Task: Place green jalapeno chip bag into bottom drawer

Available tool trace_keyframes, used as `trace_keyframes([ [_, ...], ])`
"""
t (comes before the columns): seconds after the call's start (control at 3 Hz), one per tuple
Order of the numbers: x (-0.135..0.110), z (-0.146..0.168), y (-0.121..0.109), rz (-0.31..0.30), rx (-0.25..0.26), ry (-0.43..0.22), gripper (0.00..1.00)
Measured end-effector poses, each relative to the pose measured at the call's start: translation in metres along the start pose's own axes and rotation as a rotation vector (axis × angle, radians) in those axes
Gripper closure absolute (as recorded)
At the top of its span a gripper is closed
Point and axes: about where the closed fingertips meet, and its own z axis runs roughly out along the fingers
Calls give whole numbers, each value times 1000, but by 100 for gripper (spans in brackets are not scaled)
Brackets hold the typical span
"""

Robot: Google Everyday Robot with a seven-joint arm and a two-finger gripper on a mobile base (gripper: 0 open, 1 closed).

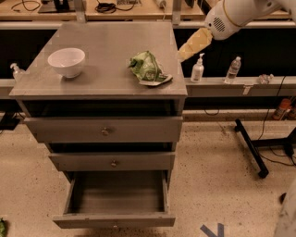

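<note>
One camera view, looking down at a grey bench (106, 41) with three drawers under its top. Near the right front corner of that top, the green jalapeno chip bag (148, 68): crumpled and wrinkly, light and dark green with white patches, lying flat, one pale corner reaching toward the front right edge. Well apart from it, toward the left side of the same top, a white bowl (66, 61), upright, showing only its plain white inside. Below, the top drawer (105, 130) and the middle drawer (112, 162), both pushed in, each with a small round knob. Lowest, the bottom drawer (115, 196), pulled out toward the camera, showing only its bare grey floor and walls. Upper right, just past the bench's right edge, the gripper (181, 56) on a white arm (236, 11): yellowish fingers (196, 42) wide open, though looking like one tapered wedge from here, holding nothing, apart from the bag. Behind it, on a ledge (259, 85), two small bottles (198, 68).
</note>
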Motion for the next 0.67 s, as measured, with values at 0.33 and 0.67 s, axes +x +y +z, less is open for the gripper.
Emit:
trace_keyframes([
  [0.33, -2, 44, 0, 157, 4, -46, 0],
  [0.67, -2, 44, 0, 157, 4, -46, 0],
])
